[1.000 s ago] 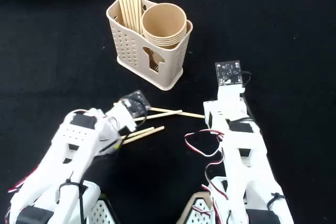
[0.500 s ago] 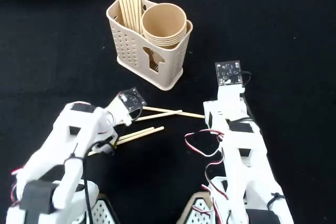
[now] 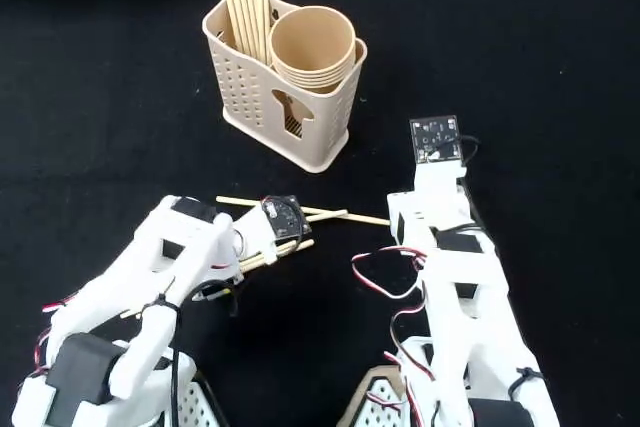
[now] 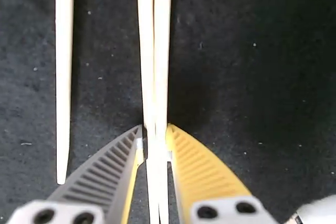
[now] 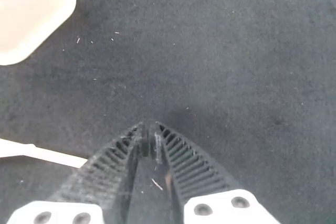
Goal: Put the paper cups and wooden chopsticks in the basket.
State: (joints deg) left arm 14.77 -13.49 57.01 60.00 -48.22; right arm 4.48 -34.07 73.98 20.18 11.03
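The cream basket stands at the back of the table, holding a stack of paper cups and a bundle of upright wooden chopsticks. In front of it, loose chopsticks lie on the black cloth. My left gripper is down at the cloth, shut on a pair of chopsticks that lie side by side. A single chopstick rests parallel beside them. My right gripper is shut on nothing, low over bare cloth, with the basket's corner ahead of it.
The black cloth covers the whole table, with free room on both sides of the basket. The right arm lies just right of the loose chopsticks. One chopstick's end lies close beside the right gripper.
The left arm has swung right and come down over the loose chopsticks. The right arm has not moved.
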